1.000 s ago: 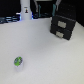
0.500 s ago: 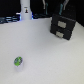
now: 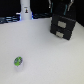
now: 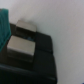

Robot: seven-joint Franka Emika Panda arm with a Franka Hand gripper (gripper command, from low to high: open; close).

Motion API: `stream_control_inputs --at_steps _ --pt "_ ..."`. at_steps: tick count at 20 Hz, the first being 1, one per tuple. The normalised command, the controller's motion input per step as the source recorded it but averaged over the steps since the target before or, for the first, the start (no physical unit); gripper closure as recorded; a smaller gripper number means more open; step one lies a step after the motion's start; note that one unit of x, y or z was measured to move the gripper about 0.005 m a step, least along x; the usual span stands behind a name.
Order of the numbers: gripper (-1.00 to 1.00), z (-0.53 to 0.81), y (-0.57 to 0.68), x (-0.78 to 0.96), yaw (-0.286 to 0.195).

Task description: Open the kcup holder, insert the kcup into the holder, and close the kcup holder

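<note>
The kcup holder (image 3: 62, 27) is a black box with two stacked drawer fronts, both shut, at the back on the exterior view's right. The kcup (image 3: 18, 62), a small round pod with a green top, lies on the white table far from it, at the front on the exterior view's left. My gripper (image 3: 61, 10) hangs dark and blurred just above the holder's top. In the wrist view the holder's black top (image 4: 42, 55) fills only the lower left. My gripper (image 4: 21, 37) is close over it, its two pale fingers (image 4: 20, 47) apart and empty.
The white table (image 3: 50, 60) spreads between the kcup and the holder. A white upright object (image 3: 25, 10) stands at the back on the exterior view's left before a dark backdrop. A teal shape (image 4: 4, 25) shows at the wrist view's edge.
The arm has shifted slightly over the holder. The kcup and the holder have not moved.
</note>
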Motion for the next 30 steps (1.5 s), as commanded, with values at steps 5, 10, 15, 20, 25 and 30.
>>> stream_control_inputs --at_steps 5,10,15,20,25,30 --pt "-1.0 -0.23 0.64 -0.32 -0.149" --pt "-1.0 -0.31 0.55 -0.26 -0.142" --pt "-1.0 -0.39 0.33 -0.19 -0.126" --pt "-1.0 -0.45 0.22 -0.2 -0.097" --pt "-1.0 -0.5 0.04 -0.35 -0.032" --pt "-1.0 -0.49 0.04 -0.31 0.007"
